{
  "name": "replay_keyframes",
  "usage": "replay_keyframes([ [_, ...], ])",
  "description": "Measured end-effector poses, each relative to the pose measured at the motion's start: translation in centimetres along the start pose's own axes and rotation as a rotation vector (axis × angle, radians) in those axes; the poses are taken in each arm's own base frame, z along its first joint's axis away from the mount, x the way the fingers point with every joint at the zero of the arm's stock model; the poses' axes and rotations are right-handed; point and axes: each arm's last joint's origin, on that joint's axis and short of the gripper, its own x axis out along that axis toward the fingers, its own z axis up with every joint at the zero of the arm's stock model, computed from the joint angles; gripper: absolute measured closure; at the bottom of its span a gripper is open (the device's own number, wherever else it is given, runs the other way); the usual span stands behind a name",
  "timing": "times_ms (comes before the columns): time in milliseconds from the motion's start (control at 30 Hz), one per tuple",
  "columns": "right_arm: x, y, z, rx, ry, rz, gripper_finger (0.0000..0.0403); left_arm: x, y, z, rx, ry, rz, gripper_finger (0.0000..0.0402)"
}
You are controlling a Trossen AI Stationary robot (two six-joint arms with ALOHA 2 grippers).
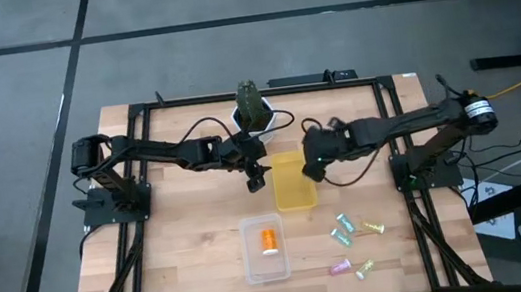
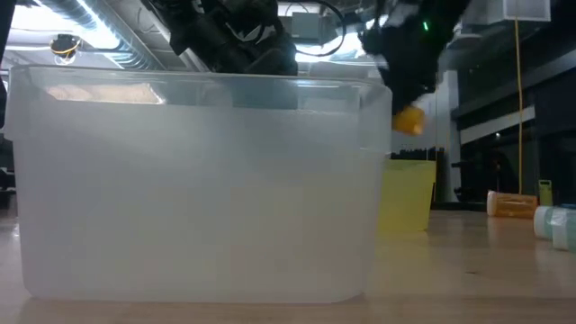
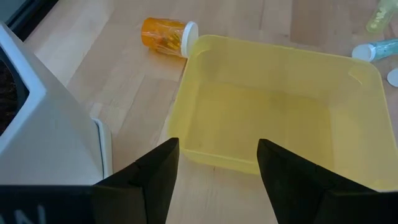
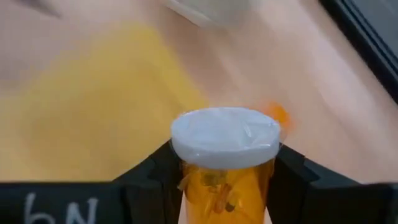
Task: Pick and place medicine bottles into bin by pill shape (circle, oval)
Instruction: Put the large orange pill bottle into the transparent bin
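Observation:
My right gripper (image 1: 312, 167) hangs over the right side of the yellow bin (image 1: 293, 184), shut on an orange medicine bottle (image 4: 225, 146) with a white cap. In the low view the bottle (image 2: 408, 120) shows above the yellow bin (image 2: 409, 193). My left gripper (image 3: 217, 174) stands open at that bin's left side, with nothing between its fingers. A second orange bottle (image 3: 168, 36) lies on its side on the table beyond the bin. The clear bin (image 1: 252, 268) holds another orange bottle (image 1: 269, 240). Several pale bottles (image 1: 344, 226) lie on the table at the right. My right gripper pinches the bottle's orange body (image 4: 221, 183) just below the white cap, one finger (image 4: 155, 174) on either side. It comes slanting down from the table's right side. The cap end sticks out past the fingertips. The bottle is lifted clear of the table.
A white pot with a green plant (image 1: 253, 112) stands behind the yellow bin, close to my left gripper. In the low view the clear bin (image 2: 189, 180) fills most of the picture. The near part of the table to the left of the clear bin is bare wood.

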Motion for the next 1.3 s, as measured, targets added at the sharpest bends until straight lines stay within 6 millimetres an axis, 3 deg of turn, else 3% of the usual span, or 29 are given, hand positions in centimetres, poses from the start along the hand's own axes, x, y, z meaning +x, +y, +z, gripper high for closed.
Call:
replay_keyframes([
  [200, -1.4, 3.8, 2.4, -0.282, -0.269, 0.573, 0.0237, 0.0, 0.0, 0.0, 0.000, 0.000, 0.000, 0.0190],
  [367, -1.5, 6.4, 2.2, -0.436, -0.521, 0.973, 0.0236, 0.0, 0.0, 0.0, 0.000, 0.003, 0.000, 0.0190],
  [600, 0.6, 9.1, 1.4, -0.441, -0.728, 1.070, 0.0236, 0.0, 0.0, 0.0, 0.000, 0.004, 0.000, 0.0190],
  [767, 2.1, 11.2, 1.7, -0.477, -0.715, 1.139, 0.0236, 0.0, 0.0, 0.0, 0.000, 0.003, 0.000, 0.0190],
  [1067, 2.2, 11.3, 2.5, -0.481, -0.705, 1.214, 0.0228, 0.0, 0.0, -0.1, 0.000, 0.007, 0.001, 0.0190],
  [1300, 2.3, 11.0, 2.8, -0.474, -0.708, 1.205, 0.0170, 0.0, 0.0, -0.1, 0.000, 0.007, 0.001, 0.0190],
])
